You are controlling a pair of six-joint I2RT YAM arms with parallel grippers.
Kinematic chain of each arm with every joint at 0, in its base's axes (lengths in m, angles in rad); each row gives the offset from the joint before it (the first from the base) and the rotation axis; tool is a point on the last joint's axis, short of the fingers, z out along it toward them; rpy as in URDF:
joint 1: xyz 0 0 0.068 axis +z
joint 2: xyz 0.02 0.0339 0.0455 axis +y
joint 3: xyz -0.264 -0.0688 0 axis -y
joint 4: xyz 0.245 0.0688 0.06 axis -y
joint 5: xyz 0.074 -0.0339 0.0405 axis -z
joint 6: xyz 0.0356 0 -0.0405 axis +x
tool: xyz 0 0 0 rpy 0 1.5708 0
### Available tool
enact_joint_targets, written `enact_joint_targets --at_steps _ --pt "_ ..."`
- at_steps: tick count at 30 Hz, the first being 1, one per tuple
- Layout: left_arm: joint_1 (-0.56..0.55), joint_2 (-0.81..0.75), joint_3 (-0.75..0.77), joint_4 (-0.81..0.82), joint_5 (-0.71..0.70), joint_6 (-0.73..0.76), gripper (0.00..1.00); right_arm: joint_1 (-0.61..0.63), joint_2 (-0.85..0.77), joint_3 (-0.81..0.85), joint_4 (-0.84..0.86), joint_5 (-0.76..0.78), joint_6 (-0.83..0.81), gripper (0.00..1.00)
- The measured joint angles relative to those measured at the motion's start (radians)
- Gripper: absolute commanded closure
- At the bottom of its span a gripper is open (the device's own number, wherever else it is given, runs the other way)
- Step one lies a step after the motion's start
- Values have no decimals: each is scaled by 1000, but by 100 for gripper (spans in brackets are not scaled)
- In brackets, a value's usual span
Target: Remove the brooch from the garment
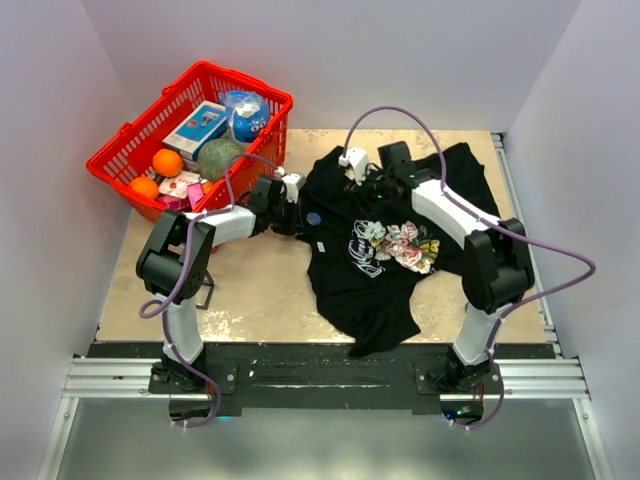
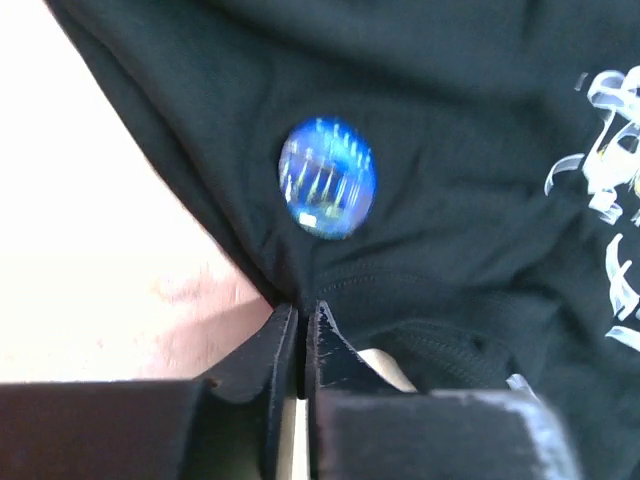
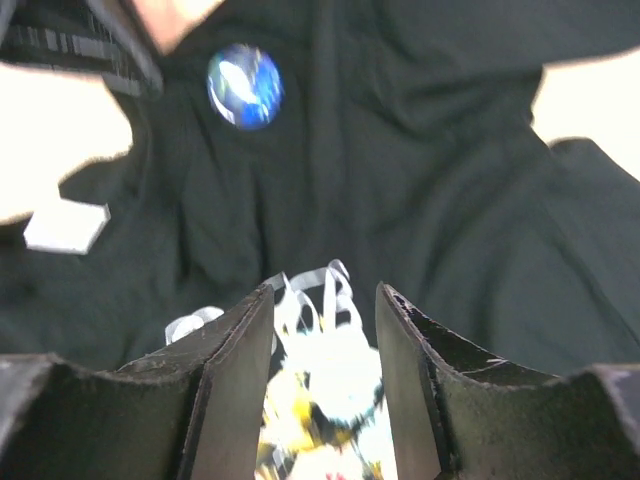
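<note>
left pincer (image 2: 300, 310): jaws closed | right pincer (image 3: 325, 292): jaws apart | both arms extended forward

The shirt (image 2: 480, 200) is soft matt black cloth, creased. Just beyond the left hand (image 2: 302, 310), itself matt black plastic, the brooch (image 2: 327, 179) gleams glossy blue. The worktop (image 2: 90, 250) looks smooth, pale, wood-like.

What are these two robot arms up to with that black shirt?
They are working on taking a small blue brooch off a black T-shirt spread on the table. The left fingers are closed at the shirt's edge just beside the brooch, apparently pinching the fabric. The right fingers are open and hover over the floral print, holding nothing. The brooch is not yet off the shirt.
</note>
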Motion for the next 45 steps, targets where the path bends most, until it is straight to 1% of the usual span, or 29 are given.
enact_joint_targets --at_steps 4,7,10,11,13,16,17,20,26,32,33,36,39,45 --pt "0 -40 -67 11 10 22 100 62 101 61 43 -8 49 51" --pt "0 -109 -142 6 13 48 100 121 156 84 72 2 71 48" --pt "0 -196 -237 0 15 74 100 198 173 73 104 28 73 46" --pt "1 -220 -264 -2 16 81 90 216 171 66 117 29 73 46" --pt "2 -270 -321 -7 18 97 83 259 166 45 153 26 72 45" --pt "14 -310 -364 -28 26 115 68 295 160 11 178 17 67 44" --pt "23 -319 -368 -38 28 120 57 298 160 0 187 16 66 44" --pt "60 -343 -375 -71 31 129 45 297 160 -27 210 16 65 43" --pt "120 -389 -377 -97 88 155 39 318 165 -29 271 21 66 39" --pt "134 -401 -377 -105 122 188 38 371 211 -14 318 26 77 36" --pt "140 -406 -377 -111 124 192 37 379 218 -12 320 28 78 33" --pt "175 -423 -378 -136 132 194 37 404 245 -1 329 48 79 33" --pt "209 -435 -378 -152 152 194 38 420 272 19 332 81 78 36" --pt "246 -439 -382 -157 172 193 39 436 295 33 343 211 59 41"
